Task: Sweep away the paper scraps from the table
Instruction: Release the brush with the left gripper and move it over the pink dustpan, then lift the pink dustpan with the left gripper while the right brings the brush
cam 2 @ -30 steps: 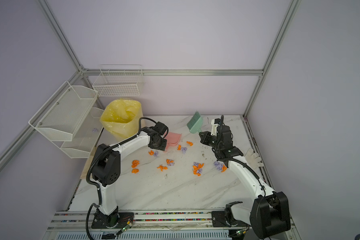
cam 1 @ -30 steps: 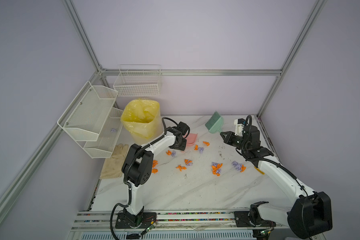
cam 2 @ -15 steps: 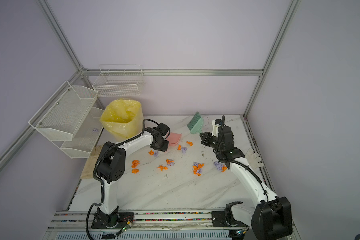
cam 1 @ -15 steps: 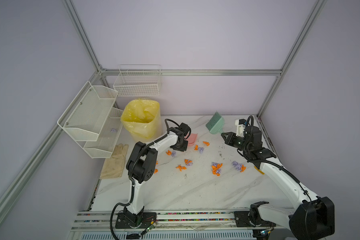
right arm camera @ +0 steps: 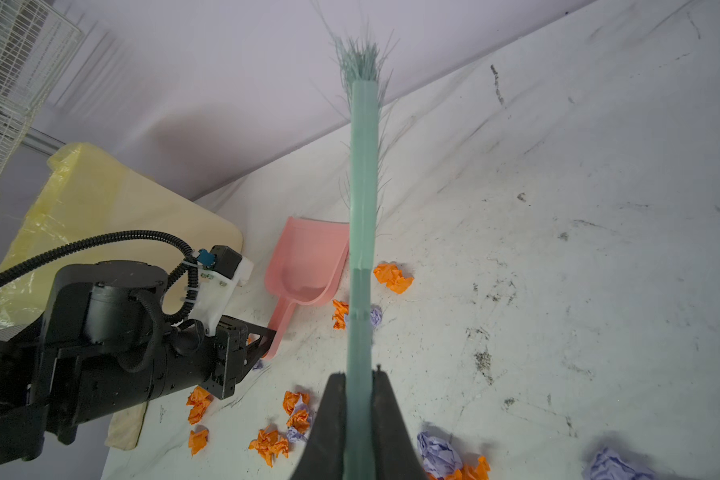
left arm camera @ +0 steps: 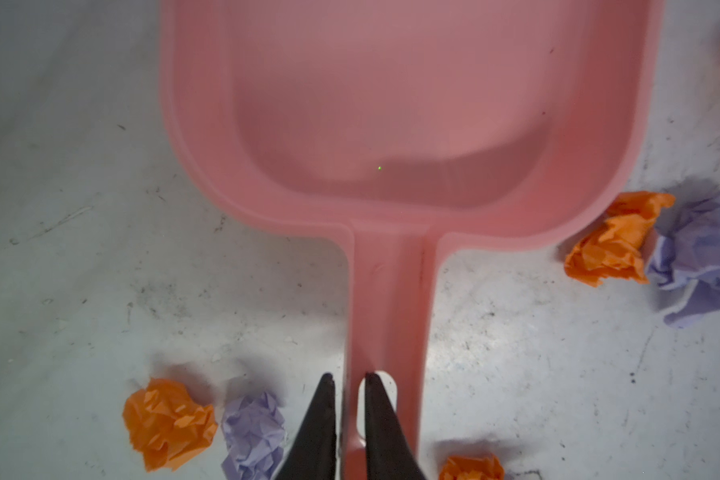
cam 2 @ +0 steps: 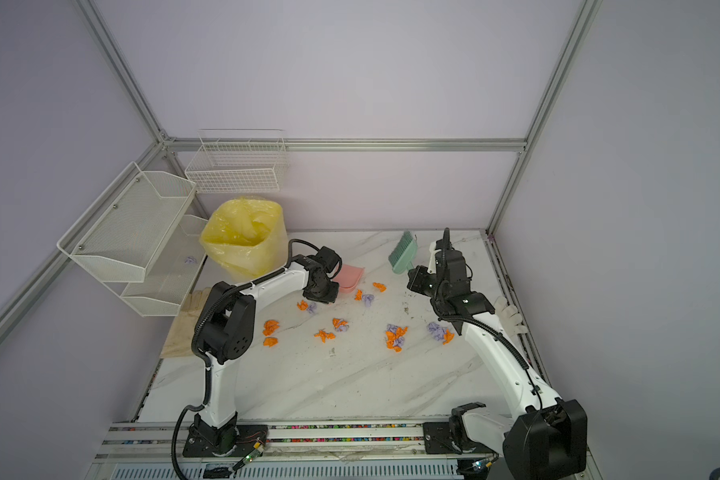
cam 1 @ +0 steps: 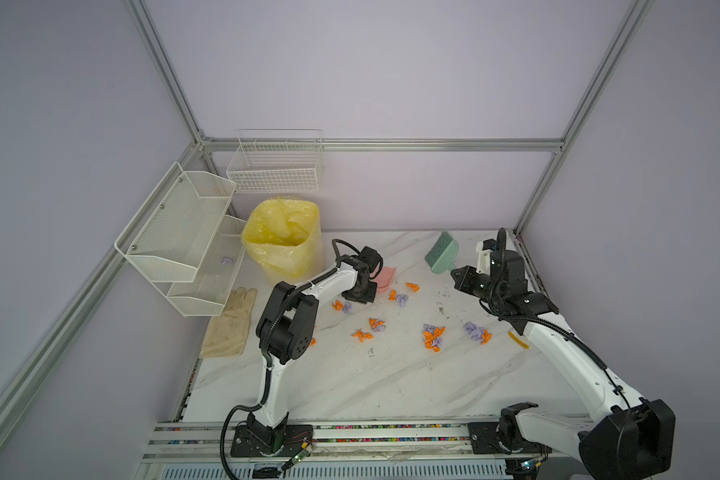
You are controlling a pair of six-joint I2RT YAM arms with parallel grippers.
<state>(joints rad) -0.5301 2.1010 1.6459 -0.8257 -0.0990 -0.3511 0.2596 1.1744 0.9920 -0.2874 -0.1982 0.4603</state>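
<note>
Left jaws: nearly shut, pinching dustpan [left arm camera: 391, 124] handle edge. Right jaws: clamped on brush [right arm camera: 362, 208]. Risk for you: thin pinch may let it twist against mid-frame scraps [cam 1: 432, 336].

Soft, even light fills both top views: the bench [cam 1: 391, 382] reads bright without glare, and the paper scraps [cam 1: 432, 336] cast only short, faint shadows. The left wrist view is dimmer, the pink dustpan [left arm camera: 391, 104] clearly outlined and shaded inside. In the right wrist view the black fingers [right arm camera: 334, 415] and near green brush [right arm camera: 360, 291] are out of focus, and a broad soft shadow lies on the wall [right arm camera: 208, 137].
</note>
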